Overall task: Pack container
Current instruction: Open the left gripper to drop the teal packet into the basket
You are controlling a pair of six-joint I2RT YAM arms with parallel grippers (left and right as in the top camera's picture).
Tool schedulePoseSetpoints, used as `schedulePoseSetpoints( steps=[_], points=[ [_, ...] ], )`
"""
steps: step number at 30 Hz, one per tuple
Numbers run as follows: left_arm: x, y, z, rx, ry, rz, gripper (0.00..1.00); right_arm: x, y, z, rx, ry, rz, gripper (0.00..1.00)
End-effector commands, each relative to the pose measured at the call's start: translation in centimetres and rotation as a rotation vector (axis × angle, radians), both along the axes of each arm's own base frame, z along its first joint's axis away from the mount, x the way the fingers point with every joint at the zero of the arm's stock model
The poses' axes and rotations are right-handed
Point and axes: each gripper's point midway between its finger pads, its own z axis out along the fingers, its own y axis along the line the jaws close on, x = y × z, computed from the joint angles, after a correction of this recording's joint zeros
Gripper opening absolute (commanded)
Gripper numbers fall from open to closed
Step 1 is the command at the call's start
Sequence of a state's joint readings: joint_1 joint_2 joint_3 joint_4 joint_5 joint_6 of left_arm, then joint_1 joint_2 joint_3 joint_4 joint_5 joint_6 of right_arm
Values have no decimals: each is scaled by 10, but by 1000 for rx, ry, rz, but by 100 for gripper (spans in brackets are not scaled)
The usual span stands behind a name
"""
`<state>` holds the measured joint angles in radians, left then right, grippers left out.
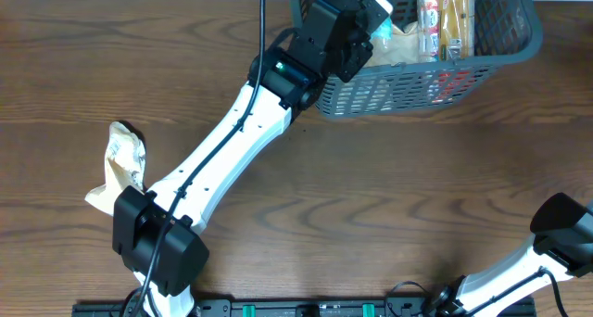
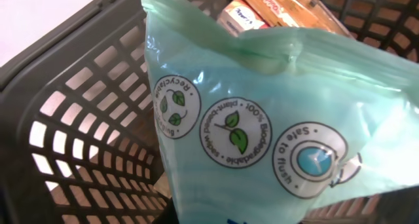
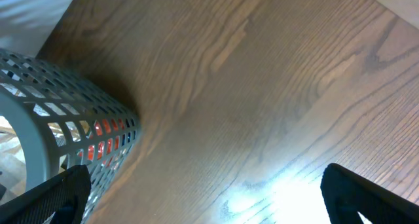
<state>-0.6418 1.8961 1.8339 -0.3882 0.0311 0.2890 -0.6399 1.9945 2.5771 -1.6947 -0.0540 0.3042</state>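
Note:
The container is a dark grey-blue lattice basket at the table's far edge, right of centre. My left gripper reaches over its left end, shut on a pale green packet printed with round recycling and flush symbols. The packet hangs inside the container, whose slotted wall fills the left of the left wrist view, and the packet hides the fingers. My right gripper stands open over bare wood at the near right, nothing between its fingers. A corner of the container shows at that view's left.
Orange-and-tan snack packets and a beige bag lie in the container. A crumpled beige packet lies on the table at the left, beside the left arm's base. The right arm sits at the near right corner.

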Motion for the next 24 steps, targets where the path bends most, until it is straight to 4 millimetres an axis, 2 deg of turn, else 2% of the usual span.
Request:
schedulePoseSetpoints(
  steps=[1, 7, 11, 14, 19, 24],
  points=[
    [11, 12, 8, 6, -29, 44, 6, 2, 3, -4, 6, 10, 22, 99],
    [17, 21, 8, 6, -29, 63, 7, 3, 3, -4, 3, 12, 29, 99],
    [17, 22, 8, 7, -29, 65, 17, 3, 3, -4, 3, 12, 29, 99],
    [17, 22, 8, 7, -29, 64, 35, 3, 3, -4, 3, 12, 29, 99],
    [17, 22, 8, 7, -29, 65, 40, 3, 3, -4, 3, 12, 30, 99],
    [17, 22, 8, 6, -30, 65, 41, 3, 3, -4, 0, 13, 36, 99]
  ],
)
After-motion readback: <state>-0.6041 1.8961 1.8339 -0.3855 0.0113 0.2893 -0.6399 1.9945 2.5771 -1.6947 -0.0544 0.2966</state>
